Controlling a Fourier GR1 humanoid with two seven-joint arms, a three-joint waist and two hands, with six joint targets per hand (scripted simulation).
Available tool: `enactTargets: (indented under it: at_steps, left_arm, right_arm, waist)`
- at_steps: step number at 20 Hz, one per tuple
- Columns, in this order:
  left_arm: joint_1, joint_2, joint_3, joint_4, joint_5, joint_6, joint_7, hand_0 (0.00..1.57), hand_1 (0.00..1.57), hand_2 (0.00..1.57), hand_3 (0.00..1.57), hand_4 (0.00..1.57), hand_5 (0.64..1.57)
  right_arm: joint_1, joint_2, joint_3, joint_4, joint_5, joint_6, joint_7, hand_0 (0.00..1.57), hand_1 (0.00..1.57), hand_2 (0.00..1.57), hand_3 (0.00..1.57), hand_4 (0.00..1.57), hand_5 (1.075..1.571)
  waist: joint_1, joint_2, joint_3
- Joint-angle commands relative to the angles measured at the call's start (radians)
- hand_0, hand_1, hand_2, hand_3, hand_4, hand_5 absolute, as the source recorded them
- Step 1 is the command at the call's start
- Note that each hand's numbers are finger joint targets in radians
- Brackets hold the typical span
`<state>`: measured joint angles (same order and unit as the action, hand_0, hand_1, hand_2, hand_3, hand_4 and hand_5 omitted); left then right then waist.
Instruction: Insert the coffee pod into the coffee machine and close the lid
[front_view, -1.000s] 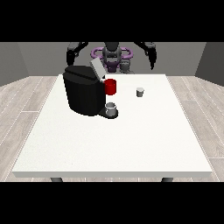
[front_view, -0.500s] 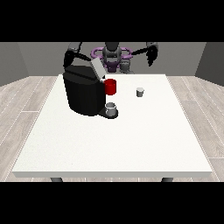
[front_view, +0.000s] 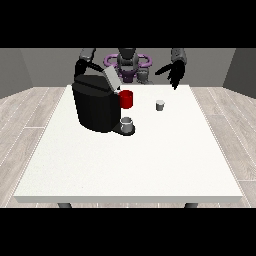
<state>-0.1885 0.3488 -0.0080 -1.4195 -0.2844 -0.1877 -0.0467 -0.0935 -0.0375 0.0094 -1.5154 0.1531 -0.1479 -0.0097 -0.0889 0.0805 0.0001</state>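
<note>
Coffee pod: small, grey, upright

The hand at the view's right hangs raised, fingers spread.

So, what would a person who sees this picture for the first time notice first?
First the big black coffee machine at the table's left rear, its lid raised, a red part at its front and a small cup below that. Then the small grey coffee pod alone to its right, with a black robot hand raised above and behind it.
</note>
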Motion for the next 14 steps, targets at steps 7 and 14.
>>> enactTargets:
  at_steps: [7,14]
  left_arm:
    - [-0.131,0.064,-0.012,0.247,-0.131,-0.027,-0.060,0.00,0.00,0.00,0.00,0.00,1.571]
    - [-0.263,0.045,-0.033,0.386,-0.249,0.024,-0.030,0.00,0.00,0.00,0.00,0.00,1.571]
  right_arm:
    - [-0.074,0.031,0.021,0.041,0.019,-0.016,0.005,0.00,0.00,0.00,0.00,0.00,1.571]
    - [-0.174,0.037,0.037,0.114,0.017,-0.062,0.053,0.00,0.00,0.00,0.00,0.00,1.571]
  waist:
    - [-0.042,0.119,-0.0004]
    - [-0.023,0.149,-0.0002]
